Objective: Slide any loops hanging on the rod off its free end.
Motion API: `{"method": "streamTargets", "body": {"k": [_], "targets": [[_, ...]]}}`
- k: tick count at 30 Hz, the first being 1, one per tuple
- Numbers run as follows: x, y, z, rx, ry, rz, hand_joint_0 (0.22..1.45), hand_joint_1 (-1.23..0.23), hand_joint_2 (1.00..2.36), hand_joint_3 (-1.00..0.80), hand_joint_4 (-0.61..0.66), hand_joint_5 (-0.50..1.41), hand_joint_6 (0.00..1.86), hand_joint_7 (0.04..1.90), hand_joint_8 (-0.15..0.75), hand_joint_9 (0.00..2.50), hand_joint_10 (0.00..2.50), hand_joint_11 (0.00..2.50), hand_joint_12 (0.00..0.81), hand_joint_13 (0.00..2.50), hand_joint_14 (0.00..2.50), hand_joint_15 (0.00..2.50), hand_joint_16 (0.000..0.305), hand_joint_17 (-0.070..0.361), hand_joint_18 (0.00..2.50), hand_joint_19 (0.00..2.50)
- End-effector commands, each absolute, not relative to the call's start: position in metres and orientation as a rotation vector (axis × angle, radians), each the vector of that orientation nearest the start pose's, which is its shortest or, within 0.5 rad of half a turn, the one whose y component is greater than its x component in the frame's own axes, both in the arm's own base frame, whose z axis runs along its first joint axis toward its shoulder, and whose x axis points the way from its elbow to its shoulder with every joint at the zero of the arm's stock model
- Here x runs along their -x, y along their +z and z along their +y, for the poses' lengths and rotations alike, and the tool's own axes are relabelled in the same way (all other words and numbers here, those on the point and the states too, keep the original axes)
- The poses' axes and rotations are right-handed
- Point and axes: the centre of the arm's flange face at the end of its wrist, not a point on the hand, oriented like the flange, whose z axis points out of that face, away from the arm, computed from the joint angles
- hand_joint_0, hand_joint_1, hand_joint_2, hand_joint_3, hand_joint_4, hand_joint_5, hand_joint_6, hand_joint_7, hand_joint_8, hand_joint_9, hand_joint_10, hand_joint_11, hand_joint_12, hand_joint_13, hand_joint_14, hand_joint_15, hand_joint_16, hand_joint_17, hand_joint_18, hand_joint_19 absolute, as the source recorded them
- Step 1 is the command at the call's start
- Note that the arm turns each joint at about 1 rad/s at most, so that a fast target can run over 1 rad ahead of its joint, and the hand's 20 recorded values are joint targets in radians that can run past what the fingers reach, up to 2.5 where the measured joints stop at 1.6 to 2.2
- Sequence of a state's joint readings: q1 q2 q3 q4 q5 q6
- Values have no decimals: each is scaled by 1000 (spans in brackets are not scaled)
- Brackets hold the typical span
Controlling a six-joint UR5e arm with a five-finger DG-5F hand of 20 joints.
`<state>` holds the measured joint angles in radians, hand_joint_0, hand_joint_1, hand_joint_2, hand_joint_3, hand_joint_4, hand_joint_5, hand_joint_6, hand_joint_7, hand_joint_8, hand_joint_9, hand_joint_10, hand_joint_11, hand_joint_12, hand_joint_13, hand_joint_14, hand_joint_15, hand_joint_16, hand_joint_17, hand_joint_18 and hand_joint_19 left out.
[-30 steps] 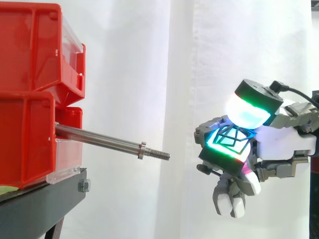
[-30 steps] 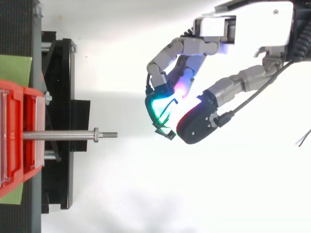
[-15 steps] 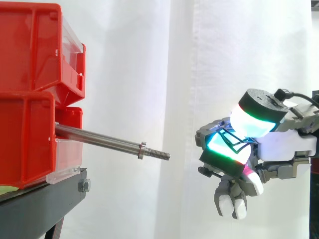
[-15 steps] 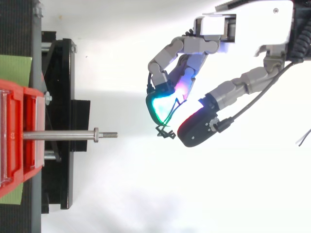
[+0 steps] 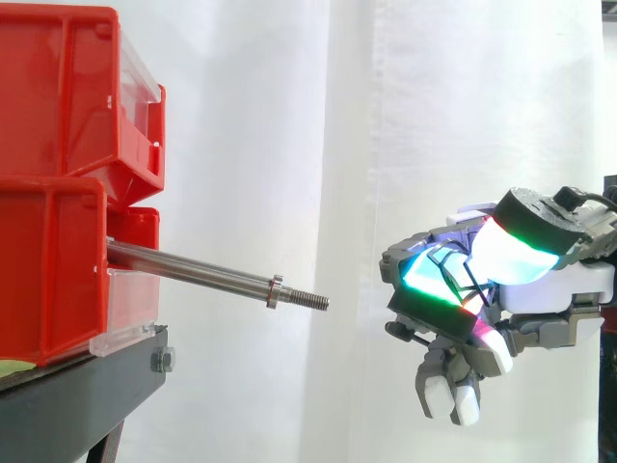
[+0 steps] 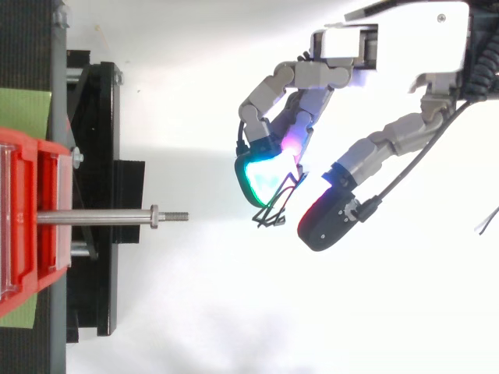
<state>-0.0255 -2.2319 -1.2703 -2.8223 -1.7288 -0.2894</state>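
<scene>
Item 1. Rod [image 5: 193,270]: a polished steel shaft that comes out of the front of the lower red bin [image 5: 48,270] and slopes slightly down towards its free end. A small collar [image 5: 275,291] sits near that end, with a short threaded tip [image 5: 308,300] past it. The shaft is bare metal from bin to collar.

Item 2. Loop [image 6: 274,209]: thin black wire bent into an angular outline. It is off the rod and well beyond the threaded tip. In the top view it is nearly in line with the rod's axis. It lies between the hand's glowing fingertips, by the one nearer the rod.

Item 3. Hand [image 5: 554,285]: hangs in the air well beyond the rod's free end, at about the tip's height in the side view. Its glowing fingertips are turned towards each other. Whether it grips the loop or the loop only rests against it cannot be told.

Item 4. Upper red bin [image 5: 58,87]: stacked on the lower one, above the root of the rod, with a clear front panel.

Item 5. Black stand [image 5: 77,395]: under the bins and below the rod's root. In the top view it reaches out under the rod about as far as the collar.

Item 6. Green sheet [image 6: 23,113]: lies flat on the stand on both sides of the rod's root, partly under the bins.

Item 7. White curtain [image 5: 289,145]: hangs behind the rod and the hand
</scene>
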Motion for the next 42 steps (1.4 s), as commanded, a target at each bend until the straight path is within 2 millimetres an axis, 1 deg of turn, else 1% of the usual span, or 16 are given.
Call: {"method": "streamTargets", "body": {"k": [1, 6, 18, 19, 21, 22, 24, 26, 28, 30, 31, 32, 36, 38, 40, 42], "targets": [[-719, 256, -136, -944, 1079, 1444, 603, -631, 1000, -500, 148, -128, 904, 1200, 333, 1080, 16, 554, 378, 828, 12, 341, 47, 107, 812, 476], [-719, 256, -136, -944, 1079, 1442, 591, -540, 1000, -500, 150, -119, 893, 1206, 338, 1112, 14, 545, 385, 834, 13, 353, 48, 108, 805, 502], [-719, 255, -135, -955, 1086, 1443, 592, -533, 1000, -500, 156, -116, 886, 1148, 339, 1126, 16, 554, 386, 838, 14, 356, 48, 109, 803, 504], [-719, 255, -135, -955, 1086, 1443, 591, -541, 1000, -500, 155, -116, 885, 1142, 338, 1128, 15, 562, 388, 838, 14, 360, 49, 109, 803, 504], [-719, 255, -135, -954, 1087, 1442, 591, -615, 1000, -500, 155, -115, 883, 1135, 341, 1130, 18, 563, 389, 838, 14, 349, 48, 109, 805, 504], [-719, 256, -135, -954, 1087, 1442, 609, -680, 1000, -500, 159, -114, 877, 1171, 342, 1129, 15, 560, 386, 844, 12, 355, 48, 108, 810, 496], [-719, 255, -135, -958, 1088, 1442, 645, -755, 1001, -490, 162, -117, 877, 1220, 339, 1116, 15, 570, 385, 844, 12, 345, 48, 108, 820, 480], [-719, 256, -135, -959, 1091, 1440, 679, -838, 1006, -434, 102, -135, 903, 1198, 331, 1077, 15, 567, 386, 837, 12, 341, 48, 108, 831, 466], [-719, 256, -135, -959, 1091, 1440, 698, -871, 1008, -403, 71, -141, 911, 1205, 331, 1069, 15, 576, 387, 831, 12, 342, 48, 107, 828, 467], [-719, 256, -135, -960, 1092, 1439, 743, -909, 1007, -416, 9, -154, 923, 1164, 318, 1036, 15, 574, 383, 825, 12, 340, 48, 107, 832, 450], [-719, 256, -135, -960, 1092, 1439, 764, -938, 1003, -467, 14, -161, 929, 1159, 319, 1035, 17, 571, 382, 824, 12, 331, 48, 108, 842, 439], [-719, 256, -135, -962, 1093, 1439, 774, -942, 1000, -500, 17, -162, 931, 1156, 322, 1033, 19, 581, 381, 824, 12, 335, 48, 108, 854, 439], [-718, 255, -135, -965, 1092, 1443, 770, -954, 1000, -500, 26, -160, 933, 1151, 318, 1038, 17, 592, 382, 828, 13, 326, 48, 108, 863, 431], [-719, 254, -135, -966, 1091, 1444, 723, -923, 1000, -500, 76, -153, 930, 1211, 320, 1045, 15, 584, 379, 833, 12, 332, 48, 108, 862, 440], [-719, 255, -135, -966, 1093, 1442, 705, -908, 1000, -500, 77, -150, 930, 1209, 324, 1056, 17, 578, 377, 835, 12, 333, 48, 107, 862, 441], [-718, 255, -135, -967, 1093, 1443, 658, -866, 1000, -500, 99, -143, 925, 1159, 327, 1069, 16, 591, 378, 836, 12, 338, 48, 108, 861, 449]]}}
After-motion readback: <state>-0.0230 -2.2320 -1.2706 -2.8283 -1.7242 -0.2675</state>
